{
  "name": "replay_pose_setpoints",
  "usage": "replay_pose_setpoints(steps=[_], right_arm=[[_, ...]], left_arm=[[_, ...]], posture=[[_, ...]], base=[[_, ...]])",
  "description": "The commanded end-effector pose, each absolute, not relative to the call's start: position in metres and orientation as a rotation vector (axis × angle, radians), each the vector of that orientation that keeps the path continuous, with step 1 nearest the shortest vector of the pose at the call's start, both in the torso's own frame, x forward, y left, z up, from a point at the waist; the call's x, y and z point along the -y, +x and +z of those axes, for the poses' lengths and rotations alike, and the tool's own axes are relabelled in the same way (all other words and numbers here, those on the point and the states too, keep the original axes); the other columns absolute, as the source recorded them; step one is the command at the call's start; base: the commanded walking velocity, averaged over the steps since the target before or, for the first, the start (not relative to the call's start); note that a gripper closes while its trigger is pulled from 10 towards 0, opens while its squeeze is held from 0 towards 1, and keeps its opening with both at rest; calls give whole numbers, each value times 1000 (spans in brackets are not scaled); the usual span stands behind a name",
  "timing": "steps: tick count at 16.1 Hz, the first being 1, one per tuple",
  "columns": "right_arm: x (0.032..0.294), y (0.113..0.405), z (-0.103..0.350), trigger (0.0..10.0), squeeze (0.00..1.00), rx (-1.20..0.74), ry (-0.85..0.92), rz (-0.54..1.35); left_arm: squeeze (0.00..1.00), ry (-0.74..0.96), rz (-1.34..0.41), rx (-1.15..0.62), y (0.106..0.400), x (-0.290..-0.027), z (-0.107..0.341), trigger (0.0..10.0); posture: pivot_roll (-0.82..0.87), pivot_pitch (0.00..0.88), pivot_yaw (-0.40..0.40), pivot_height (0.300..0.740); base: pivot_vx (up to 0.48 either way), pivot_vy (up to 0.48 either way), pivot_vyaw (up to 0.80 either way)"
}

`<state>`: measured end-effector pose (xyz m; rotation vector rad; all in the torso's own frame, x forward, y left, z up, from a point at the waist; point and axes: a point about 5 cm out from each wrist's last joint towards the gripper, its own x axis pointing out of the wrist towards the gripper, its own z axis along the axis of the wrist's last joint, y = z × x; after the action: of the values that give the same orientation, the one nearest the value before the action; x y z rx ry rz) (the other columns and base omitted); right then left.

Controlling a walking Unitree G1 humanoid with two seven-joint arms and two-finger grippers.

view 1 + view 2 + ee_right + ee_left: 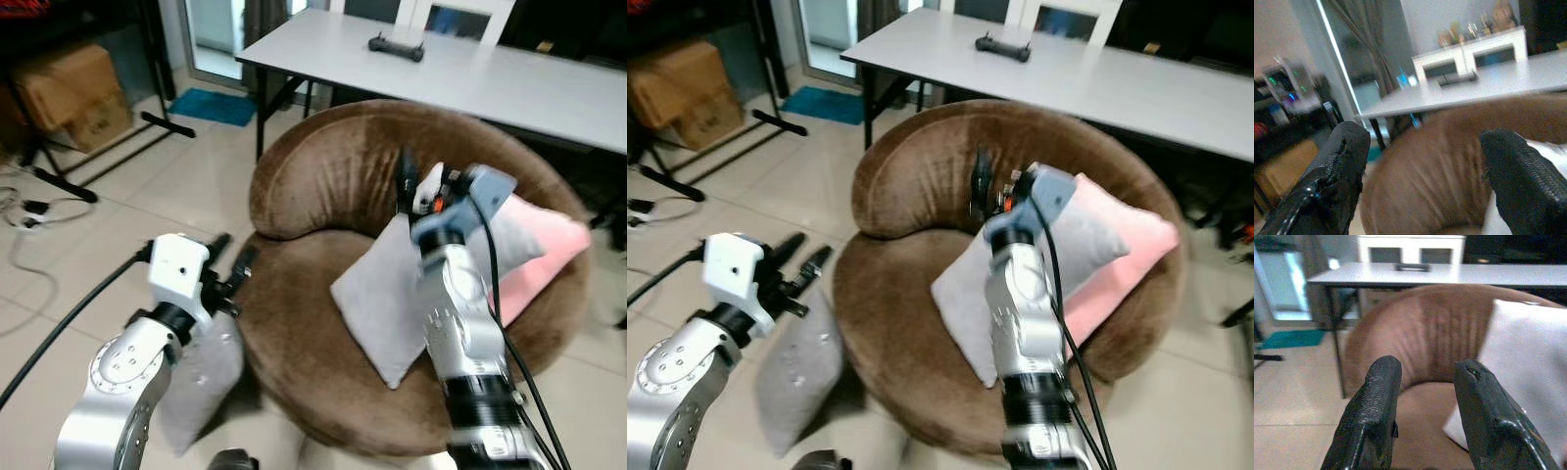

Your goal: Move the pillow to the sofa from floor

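Observation:
A grey pillow (201,382) stands on the floor, leaning against the left side of the round brown sofa (323,176). My left gripper (233,253) hovers just above it at the sofa's left edge, open and holding nothing. In the left wrist view its fingers (1374,401) point at the sofa back. A second grey pillow (382,294) lies on the seat, with a pink pillow (549,250) behind it. My right gripper (416,181) is raised over the seat pillow's top corner, open and holding nothing.
A white table (490,78) with a black controller (396,45) stands behind the sofa. Back left are a cardboard box (73,93), black stand legs (167,123) and a blue mat (211,106). Cables (29,211) lie on the tiled floor at left.

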<state>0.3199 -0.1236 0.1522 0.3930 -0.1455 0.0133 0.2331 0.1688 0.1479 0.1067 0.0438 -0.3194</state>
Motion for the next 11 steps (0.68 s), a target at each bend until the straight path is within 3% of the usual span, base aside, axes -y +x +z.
replay_pose_setpoints(steps=[1, 2, 4, 11], right_arm=[[133, 319, 151, 10000, 0, 75, 378, -25], [129, 315, 148, 10000, 0, 26, 347, 98], [132, 312, 144, 10000, 0, 0, 263, 125], [135, 298, 136, 10000, 0, -97, 163, 183]], left_arm=[[0, 127, -242, -20, 232, -175, 152, 10000], [0, 150, -210, -6, 230, -178, 153, 10000], [0, 187, -169, -13, 230, -182, 153, 10000], [0, 218, -161, -30, 234, -179, 150, 10000]], posture=[[146, 0, -101, 740], [148, 0, -104, 740], [151, 0, -109, 740], [135, 0, -96, 740]], base=[[0, 0, 0], [0, 0, 0], [0, 0, 0], [0, 360, 0]])
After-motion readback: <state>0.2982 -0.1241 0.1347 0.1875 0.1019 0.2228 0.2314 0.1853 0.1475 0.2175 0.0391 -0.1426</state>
